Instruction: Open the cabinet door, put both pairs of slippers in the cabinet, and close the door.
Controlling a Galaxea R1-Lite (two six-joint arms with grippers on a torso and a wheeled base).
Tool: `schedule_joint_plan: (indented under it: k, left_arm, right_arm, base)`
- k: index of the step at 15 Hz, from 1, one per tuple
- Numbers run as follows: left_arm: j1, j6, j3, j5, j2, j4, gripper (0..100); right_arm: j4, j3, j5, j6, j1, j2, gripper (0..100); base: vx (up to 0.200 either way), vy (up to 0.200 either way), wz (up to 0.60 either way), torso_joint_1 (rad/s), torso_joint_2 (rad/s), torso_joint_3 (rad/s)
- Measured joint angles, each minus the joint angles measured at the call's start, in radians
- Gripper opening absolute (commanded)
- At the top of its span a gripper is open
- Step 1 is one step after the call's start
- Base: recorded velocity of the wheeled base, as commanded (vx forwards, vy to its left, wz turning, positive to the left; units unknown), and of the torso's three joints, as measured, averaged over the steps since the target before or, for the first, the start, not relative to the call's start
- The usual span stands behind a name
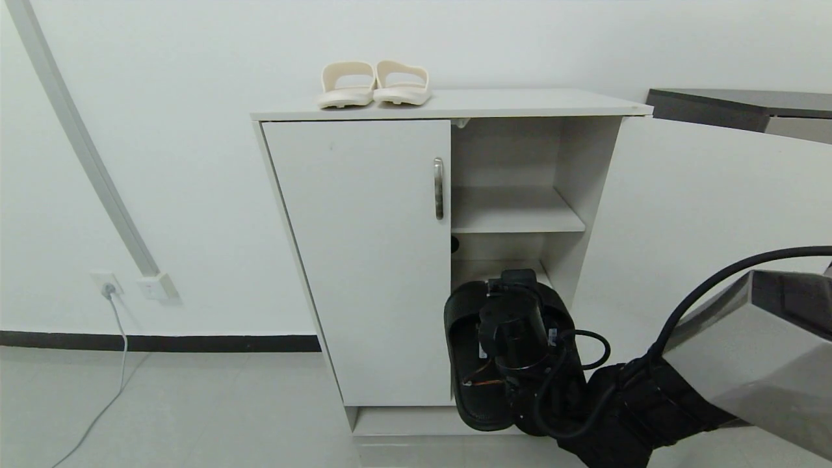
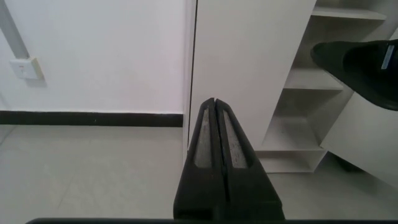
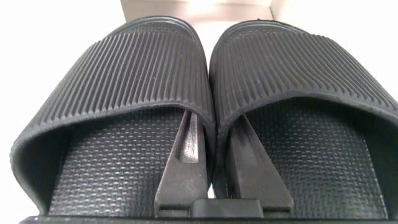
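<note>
Off to the left of the cabinet [image 1: 455, 104], the left gripper [image 2: 216, 134] is hanging low over the floor with its fingers pressed together on nothing, probably parked out of the way. The cream slippers [image 1: 375, 84] are sitting side by side on the cabinet's top, toward its left end, awaiting their turn. Below them the left door [image 1: 364, 260] is standing closed, while the right door [image 1: 702, 214] is swung wide, exposing the shelf [image 1: 513, 211] and the compartments under it. In front of that opening the right gripper [image 3: 214, 140] is carrying the black slippers [image 1: 471, 351] as one bundle. One finger is reaching into each slipper and the two are clamping the adjoining inner walls together, letting a single grasp take the pair. The right arm is stretching forward and low, wrist aimed into the cabinet, so the pair is apparently heading toe-first for a lower compartment and not yet resting inside.
</note>
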Motion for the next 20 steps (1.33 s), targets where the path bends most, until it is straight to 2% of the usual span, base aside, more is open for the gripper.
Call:
schedule_joint_plan:
  k: [5,7,11,20]
  left_arm:
    - [0.000,-0.001,0.000,0.000,0.000,-0.001,0]
    - [0.000,-0.003,0.000,0.000,0.000,0.000,0]
    - [0.000,-0.003,0.000,0.000,0.000,0.000,0]
    - [0.000,-0.003,0.000,0.001,0.000,0.000,0]
  right_arm:
    - [-0.008,0.000,0.002,0.003,-0.008,0.023,0]
    - [-0.046,0.000,0.011,0.003,-0.024,0.047,0]
    - [-0.179,0.015,0.117,-0.002,-0.039,0.109,0]
    - [-0.230,0.010,0.143,-0.050,-0.043,0.170,0]
  base:
    - [0.000,-0.200,0.00,0.000,0.00,0.004]
    - [0.000,0.000,0.00,0.000,0.00,0.000]
    - [0.000,0.000,0.00,0.000,0.00,0.000]
    - [0.000,0.000,0.00,0.000,0.00,0.000]
